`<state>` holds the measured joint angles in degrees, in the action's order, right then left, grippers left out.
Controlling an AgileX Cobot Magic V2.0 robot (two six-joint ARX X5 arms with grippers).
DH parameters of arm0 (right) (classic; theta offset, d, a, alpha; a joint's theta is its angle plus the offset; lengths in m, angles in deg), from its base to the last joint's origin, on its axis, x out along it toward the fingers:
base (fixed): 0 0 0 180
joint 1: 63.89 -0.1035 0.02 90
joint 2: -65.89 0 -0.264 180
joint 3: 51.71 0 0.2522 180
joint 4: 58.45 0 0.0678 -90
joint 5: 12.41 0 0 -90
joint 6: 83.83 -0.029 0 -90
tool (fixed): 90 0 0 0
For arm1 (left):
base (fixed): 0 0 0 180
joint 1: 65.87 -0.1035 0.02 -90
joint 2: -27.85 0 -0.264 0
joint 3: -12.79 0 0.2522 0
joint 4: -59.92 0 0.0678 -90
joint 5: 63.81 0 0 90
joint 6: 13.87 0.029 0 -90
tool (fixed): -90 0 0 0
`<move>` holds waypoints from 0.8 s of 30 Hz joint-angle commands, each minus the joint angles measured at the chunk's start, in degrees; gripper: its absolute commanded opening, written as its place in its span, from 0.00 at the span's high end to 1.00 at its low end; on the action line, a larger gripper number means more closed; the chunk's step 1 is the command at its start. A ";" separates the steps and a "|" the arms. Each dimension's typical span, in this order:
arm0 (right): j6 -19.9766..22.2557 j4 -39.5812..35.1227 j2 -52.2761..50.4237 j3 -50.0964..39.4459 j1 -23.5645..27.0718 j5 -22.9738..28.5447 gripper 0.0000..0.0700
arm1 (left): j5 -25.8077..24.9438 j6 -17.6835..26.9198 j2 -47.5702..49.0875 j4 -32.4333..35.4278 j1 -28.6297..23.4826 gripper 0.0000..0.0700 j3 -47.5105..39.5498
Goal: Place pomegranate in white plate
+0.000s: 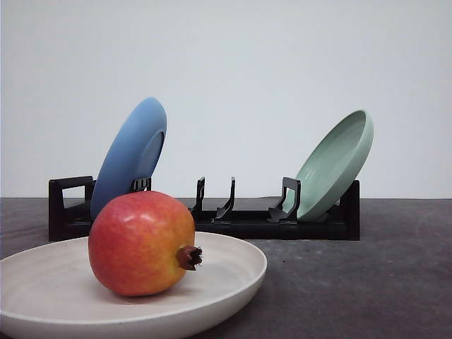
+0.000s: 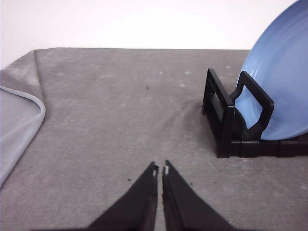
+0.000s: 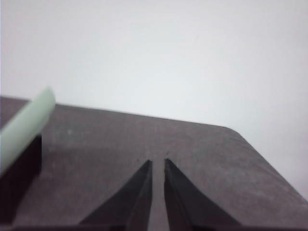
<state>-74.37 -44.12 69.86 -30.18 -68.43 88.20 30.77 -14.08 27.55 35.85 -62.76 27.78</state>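
Resting inside the shallow, round, matte off-white plate at the near left of the front view, the round red pomegranate, shading to orange-yellow, lies on its side with its small dark brown crown stub pointing right. Behind it, a black plastic dish rack runs across the dark grey cloth-covered table. A round blue plate leans in the rack's left end, and a round pale green plate leans in its right end; the slots between them hold nothing.

From the left wrist camera, the left gripper has its two black fingers drawn together until the tips almost touch, gripping nothing, and bare grey cloth lies ahead of them. The blue plate and its end of the rack stand ahead of the gripper and off to one side, well apart from the fingertips.

From the right wrist camera, the right gripper likewise has its fingers pressed nearly together and empty, above the table's surface. The green plate's rim sits off to one side of it, near the rack's dark end.
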 commanded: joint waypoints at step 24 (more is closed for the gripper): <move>-5.79 9.64 -3.77 -7.22 1.08 -5.62 0.94 | -0.12 -0.31 0.13 -0.35 0.00 1.00 -0.55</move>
<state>-79.41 -35.11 66.18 -37.07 -67.47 83.12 30.77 -14.08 27.55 35.85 -62.76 27.78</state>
